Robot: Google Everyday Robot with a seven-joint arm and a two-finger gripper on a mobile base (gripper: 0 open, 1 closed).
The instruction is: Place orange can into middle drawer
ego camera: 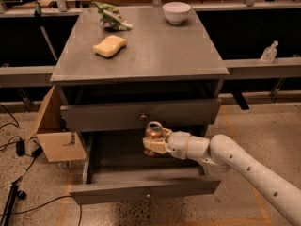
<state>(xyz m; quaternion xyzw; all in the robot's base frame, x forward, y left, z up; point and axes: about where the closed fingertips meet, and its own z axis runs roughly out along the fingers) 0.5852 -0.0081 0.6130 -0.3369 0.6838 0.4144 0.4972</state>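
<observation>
My gripper is shut on the orange can, a small can with an orange-brown print and a silver top. It holds the can upright over the open middle drawer, near the drawer's back centre. The drawer is pulled out, with its grey front and small knob toward the camera. The closed grey drawer front with its knob is just above the can. My white arm reaches in from the lower right.
On the cabinet top lie a yellow sponge, a green bag and a white bowl. A cardboard box stands at the cabinet's left. Cables lie on the floor at left. A clear bottle stands on the right ledge.
</observation>
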